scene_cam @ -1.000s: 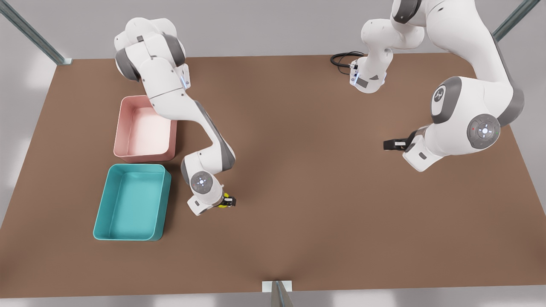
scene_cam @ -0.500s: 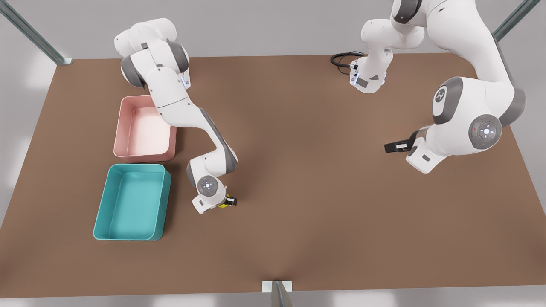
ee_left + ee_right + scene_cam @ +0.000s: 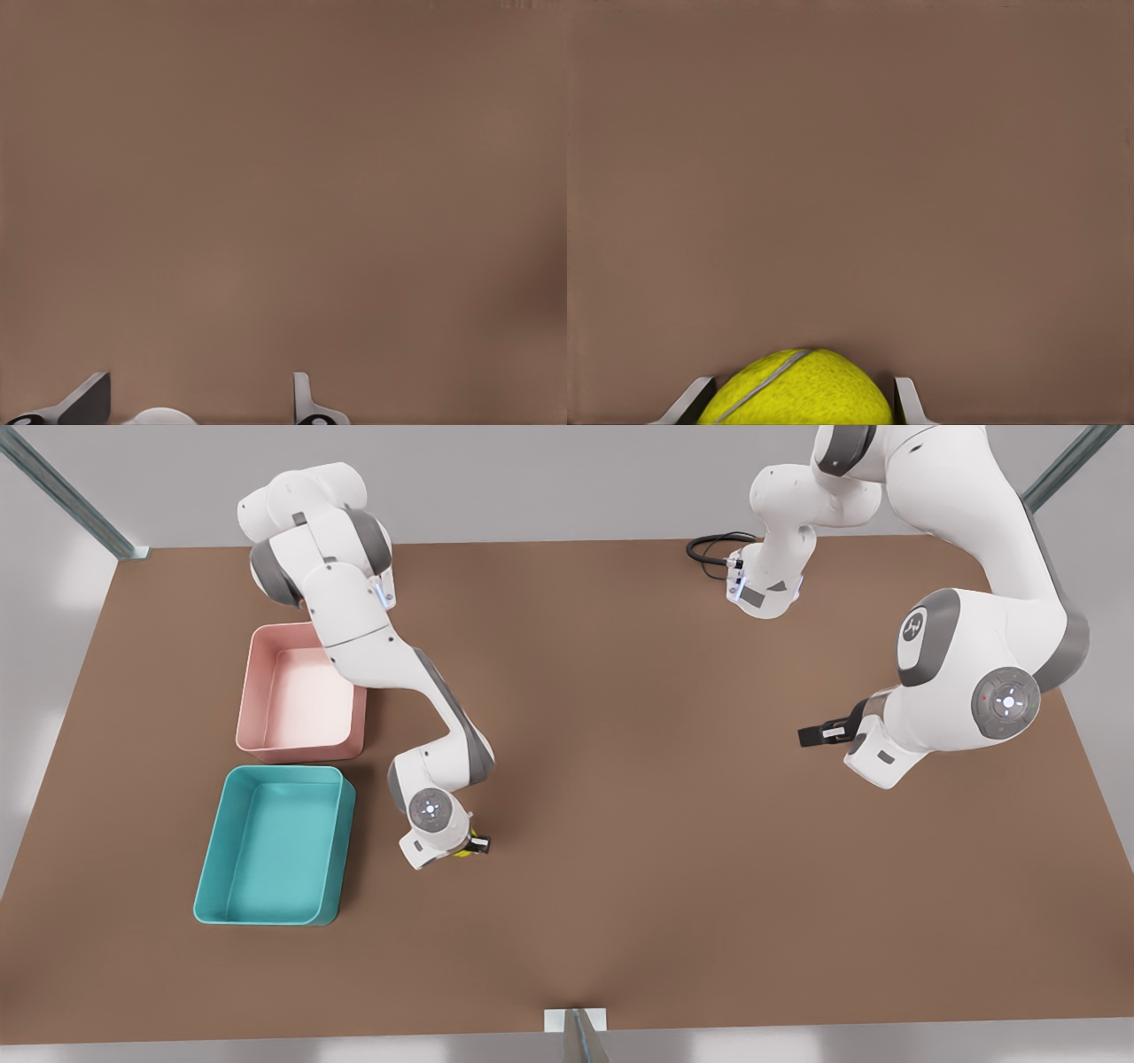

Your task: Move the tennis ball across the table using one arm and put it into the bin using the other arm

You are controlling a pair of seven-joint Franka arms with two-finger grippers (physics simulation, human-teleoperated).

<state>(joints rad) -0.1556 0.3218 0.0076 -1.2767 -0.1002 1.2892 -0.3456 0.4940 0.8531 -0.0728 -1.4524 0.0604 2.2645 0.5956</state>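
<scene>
The tennis ball is sitting between the two fingers of the right gripper, one finger flanking it on each side, and in the right wrist view the fingers are lying close against the ball's sides, so the gripper is closed around it as far as the ball allows. In the front view that same gripper is showing at the end of the arm on the front view's left, low over the table, with a sliver of the yellow-green ball peeking out under the wrist; the ball is lying just beside the teal bin, off its side toward the front view's right, and outside it. The left gripper is hanging over bare tabletop with its fingers spread apart and nothing between them; in the front view it is waiting at the front view's right, well apart from the ball and the bin. Counting things: one tennis ball, two trays, namely the teal bin and a pink tray just behind it, two arms, and a coil of black cable near the far edge.
</scene>
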